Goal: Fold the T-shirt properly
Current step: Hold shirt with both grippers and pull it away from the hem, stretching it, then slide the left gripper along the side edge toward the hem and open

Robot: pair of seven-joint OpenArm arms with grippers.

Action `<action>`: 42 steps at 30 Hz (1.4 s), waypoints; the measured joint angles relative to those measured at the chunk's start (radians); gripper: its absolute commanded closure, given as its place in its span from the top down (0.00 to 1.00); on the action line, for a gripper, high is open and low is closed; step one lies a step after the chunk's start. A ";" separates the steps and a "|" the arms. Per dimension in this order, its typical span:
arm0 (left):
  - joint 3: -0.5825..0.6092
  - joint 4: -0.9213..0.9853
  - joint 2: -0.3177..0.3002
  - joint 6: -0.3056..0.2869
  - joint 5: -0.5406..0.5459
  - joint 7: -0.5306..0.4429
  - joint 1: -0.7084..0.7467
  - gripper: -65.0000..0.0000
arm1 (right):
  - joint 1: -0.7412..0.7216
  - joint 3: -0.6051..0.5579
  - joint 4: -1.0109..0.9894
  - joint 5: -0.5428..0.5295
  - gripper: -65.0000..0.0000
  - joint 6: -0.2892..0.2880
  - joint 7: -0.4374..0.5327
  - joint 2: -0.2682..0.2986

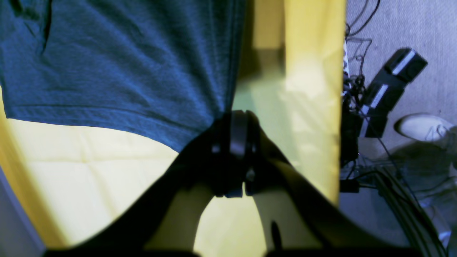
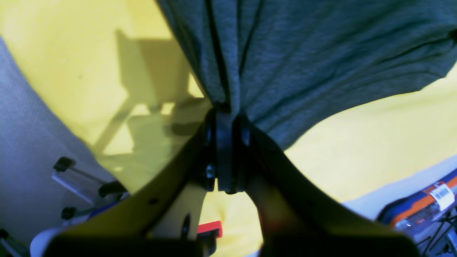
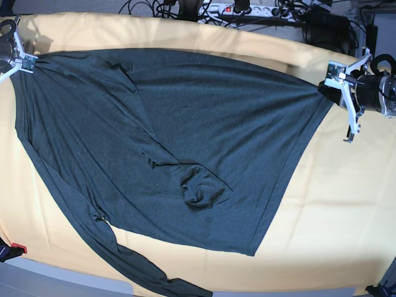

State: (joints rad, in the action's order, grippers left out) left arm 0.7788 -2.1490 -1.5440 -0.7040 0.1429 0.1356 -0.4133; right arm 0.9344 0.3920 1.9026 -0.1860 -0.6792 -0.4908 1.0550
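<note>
Dark charcoal-green T-shirt (image 3: pixel 185 142) spread wide over the yellow-covered worktop (image 3: pixel 334 204), stretched taut between two far corners, body wrinkled with a bunched knot of fabric near the middle. One long sleeve trailing down toward the near edge at the base view's lower left. Left pincer (image 1: pixel 234 117) clamped together on a gathered corner of the shirt, hem running off to the side above the yellow cover; seen at the base view's right edge (image 3: pixel 328 83). Right pincer (image 2: pixel 225 110) likewise pinched shut on a bundle of pleated fabric, at the base view's upper left corner (image 3: pixel 28 62). Cables and a power strip (image 3: pixel 238 9) beyond the far edge of the worktop. Small red clamp (image 3: pixel 17 249) at the near left edge.
</note>
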 measured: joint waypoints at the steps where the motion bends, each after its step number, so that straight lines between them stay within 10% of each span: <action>1: 0.000 -0.007 -0.004 0.000 0.012 0.006 0.000 0.00 | 0.003 0.021 0.001 -0.007 0.00 -0.003 -0.011 0.000; 12: 0.000 0.031 0.003 0.000 0.045 0.010 -0.003 0.00 | 0.002 0.043 0.001 -0.006 0.00 0.002 -0.015 0.003; 42: 0.000 0.487 0.468 -0.005 0.039 0.012 -0.211 0.00 | -0.038 0.041 -0.089 -0.001 0.00 0.084 0.186 0.000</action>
State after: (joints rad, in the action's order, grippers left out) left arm 0.7792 -1.6623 -1.0760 -0.7086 0.1814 0.1478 -0.6243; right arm 0.8963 0.4332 1.8137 -0.1871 -0.5949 -0.3046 1.0554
